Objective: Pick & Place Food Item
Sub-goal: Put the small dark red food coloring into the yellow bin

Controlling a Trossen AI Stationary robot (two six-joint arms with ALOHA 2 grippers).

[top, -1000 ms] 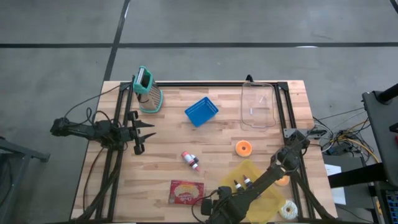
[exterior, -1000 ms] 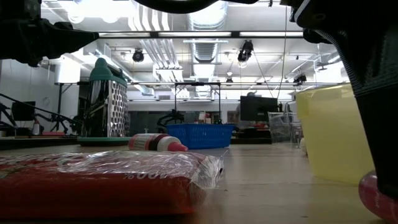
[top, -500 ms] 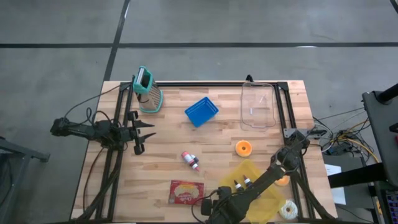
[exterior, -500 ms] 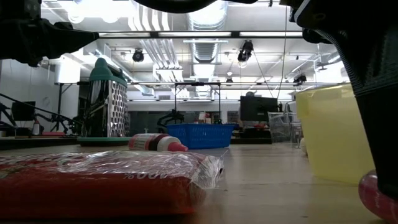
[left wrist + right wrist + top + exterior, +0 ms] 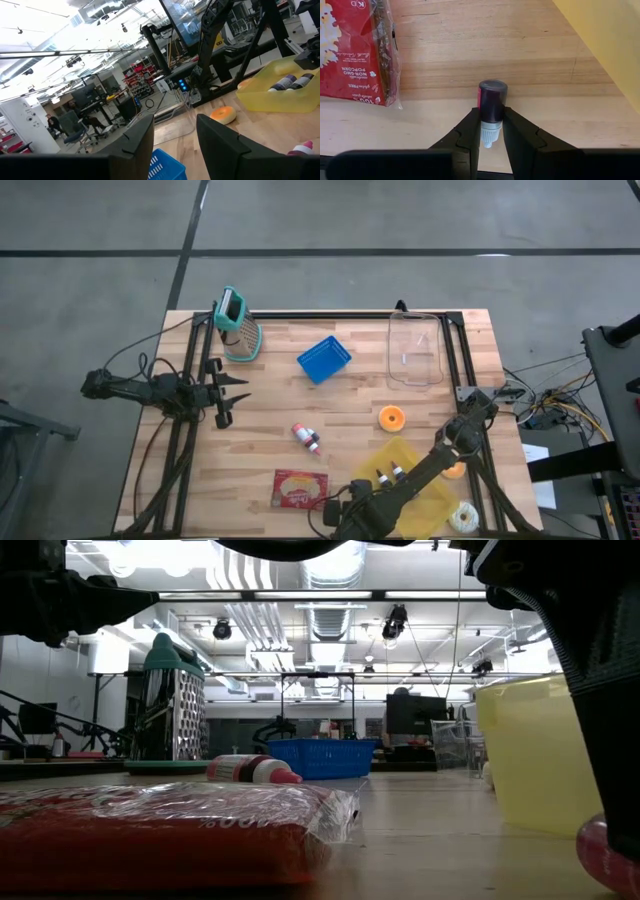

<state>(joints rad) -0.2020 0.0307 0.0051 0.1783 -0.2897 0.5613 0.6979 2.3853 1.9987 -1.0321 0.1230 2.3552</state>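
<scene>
My right gripper (image 5: 491, 119) is at the table's near edge (image 5: 333, 513), shut on a small dark-red bottle (image 5: 492, 100) with a white cap. In the low view the bottle shows as a pink shape (image 5: 608, 858) under the dark gripper. A red popcorn bag (image 5: 300, 488) lies flat just left of the gripper. A yellow bin (image 5: 405, 475) holding bottles stands to its right. Another small red-and-white bottle (image 5: 306, 437) lies on its side mid-table. My left gripper (image 5: 236, 390) is open and empty at the table's left side. My right gripper pinches the bottle between its two fingers at the white cap and neck (image 5: 488, 131). The fingers lie along the bottle, whose dark base (image 5: 493, 90) points away from the wrist. Whether the bottle touches the table, I cannot tell.
A blue basket (image 5: 323, 360), a teal-topped grater (image 5: 240, 330) and a clear container (image 5: 415, 350) stand along the far side. An orange doughnut (image 5: 391, 418) lies mid-right, another (image 5: 455, 470) beside the bin, and a white one (image 5: 463, 517) at the near right corner.
</scene>
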